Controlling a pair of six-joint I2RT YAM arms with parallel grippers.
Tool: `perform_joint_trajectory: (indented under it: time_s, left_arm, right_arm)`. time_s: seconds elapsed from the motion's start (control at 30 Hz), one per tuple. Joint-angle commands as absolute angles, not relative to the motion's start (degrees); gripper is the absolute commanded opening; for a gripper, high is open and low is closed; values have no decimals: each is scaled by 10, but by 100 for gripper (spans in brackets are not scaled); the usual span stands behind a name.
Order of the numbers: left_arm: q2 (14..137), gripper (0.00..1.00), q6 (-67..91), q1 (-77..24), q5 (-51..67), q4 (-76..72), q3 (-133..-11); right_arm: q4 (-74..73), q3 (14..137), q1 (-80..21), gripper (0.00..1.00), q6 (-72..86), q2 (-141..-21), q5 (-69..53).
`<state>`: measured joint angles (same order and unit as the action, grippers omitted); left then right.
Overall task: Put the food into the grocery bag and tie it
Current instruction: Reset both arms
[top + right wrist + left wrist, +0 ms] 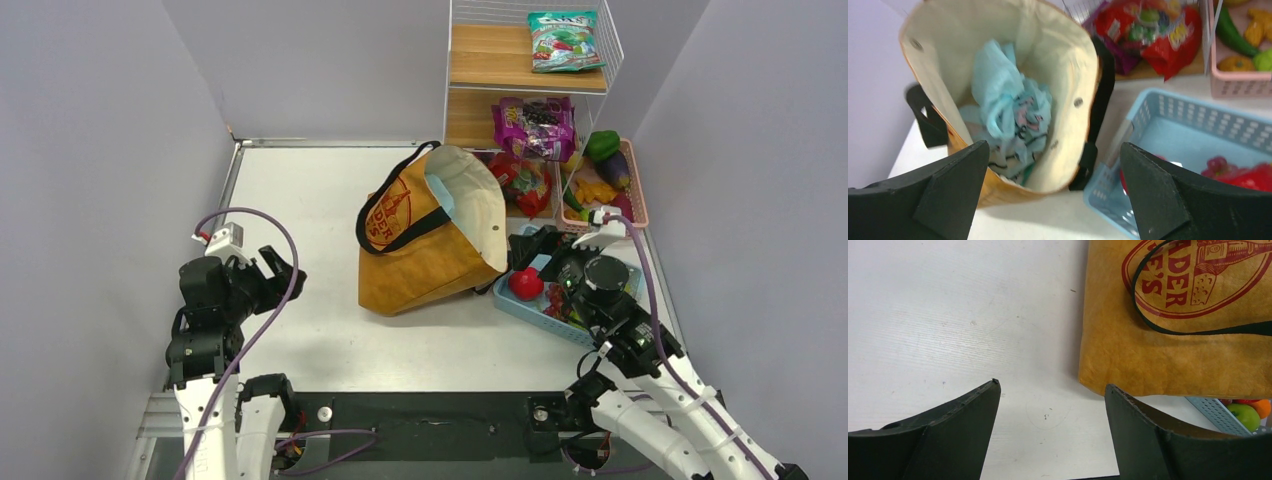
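The grocery bag (1008, 107) is crumpled light blue plastic with black-line print, stuffed inside a tan tote (420, 250) that lies on its side, mouth to the right; a sliver of the grocery bag (441, 195) shows from above. Food lies in a blue basket (530, 312): a red fruit (525, 284), and in the left wrist view a green apple (1245, 415) and an orange (1262, 407). My right gripper (1054, 146) hangs open and empty over the basket's left end, facing the tote's mouth. My left gripper (1052, 385) is open and empty over bare table left of the tote (1173, 350).
A pink basket (637, 190) of vegetables stands at the back right. Left of it a wire shelf (530, 70) holds snack packets, and more packets (1148, 30) lie at its foot. Walls close in on the left, right and back.
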<state>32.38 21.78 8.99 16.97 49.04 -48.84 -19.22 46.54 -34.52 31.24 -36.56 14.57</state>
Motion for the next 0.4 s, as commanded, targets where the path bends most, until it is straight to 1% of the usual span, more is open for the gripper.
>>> perform_joint_trajectory:
  time_s: [0.0,0.1,0.37]
  left_arm:
    - [318,75,226,93,152,452,-483]
    - [318,75,226,94,153,449,-480]
    - [319,75,225,93,156,443,-477]
  right_arm:
    - [-172,396,-345,100,355,-309,133]
    - [-174,366,-345,100,366,-298,132]
    - [-164,368,-345,100,357,-315,117]
